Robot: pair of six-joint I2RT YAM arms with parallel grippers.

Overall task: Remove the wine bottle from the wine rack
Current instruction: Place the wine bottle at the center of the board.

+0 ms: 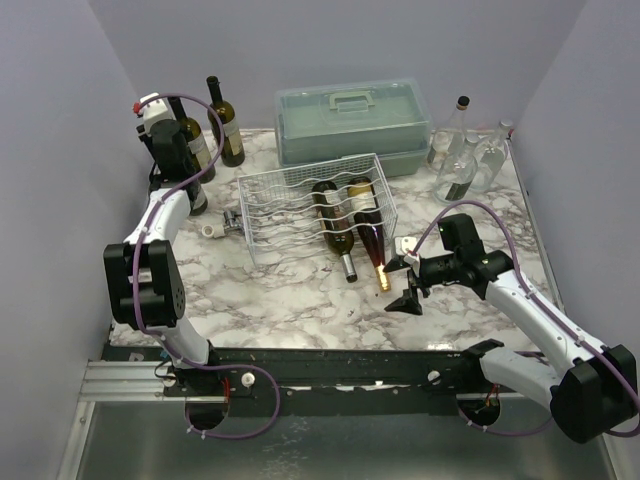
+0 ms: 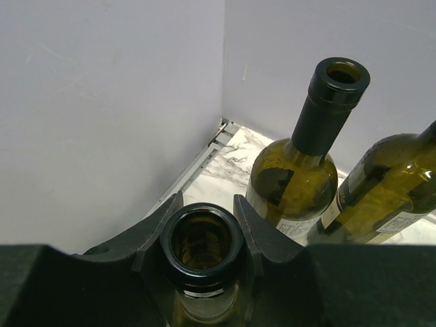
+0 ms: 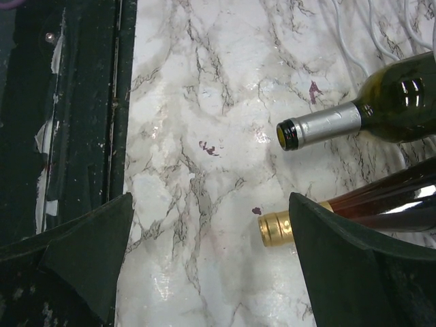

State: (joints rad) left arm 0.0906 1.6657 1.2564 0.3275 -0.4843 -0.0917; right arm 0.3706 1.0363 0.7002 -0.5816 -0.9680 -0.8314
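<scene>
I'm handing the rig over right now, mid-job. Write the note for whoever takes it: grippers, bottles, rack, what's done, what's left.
Left gripper: shut on the neck of an upright green bottle in the far-left corner, beside other standing bottles.
Right gripper: open, empty, beside the gold-capped bottle.
Wine rack: mid-table, holding the gold-capped and the silver-capped bottle, necks poking out toward the arms.
Done: one bottle in hand, off the rack.
Left: probably grip a neck and pull it out.

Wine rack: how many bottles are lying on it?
2: a green bottle with a silver-foil neck in the right half of the wine rack, and a brown gold-capped bottle beside it, on its right. None seem hidden.
</scene>
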